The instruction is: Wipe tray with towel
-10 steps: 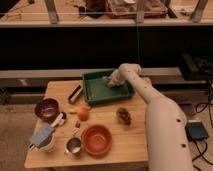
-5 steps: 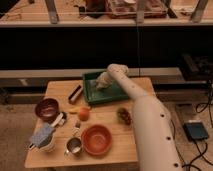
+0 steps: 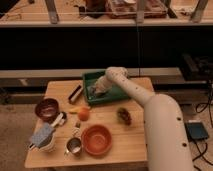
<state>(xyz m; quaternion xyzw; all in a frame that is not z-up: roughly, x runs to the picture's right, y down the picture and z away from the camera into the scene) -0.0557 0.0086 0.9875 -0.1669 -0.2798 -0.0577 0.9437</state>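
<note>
A green tray (image 3: 118, 95) sits at the back middle of the wooden table. A pale towel (image 3: 93, 91) lies in the tray's left part. My gripper (image 3: 99, 89) is down inside the tray, on or right at the towel. The white arm (image 3: 150, 107) reaches in from the lower right and covers the tray's right side. Part of the towel is hidden under the gripper.
A black bar-shaped object (image 3: 75, 93) lies left of the tray. In front of the tray are a dark red bowl (image 3: 46, 108), an orange fruit (image 3: 83, 114), an orange bowl (image 3: 96, 139), a metal cup (image 3: 73, 146), a blue-grey cloth on a white cup (image 3: 42, 136) and a dark clump (image 3: 123, 116).
My gripper has swept from the tray's right side toward its left, and the arm now stretches farther across the tray.
</note>
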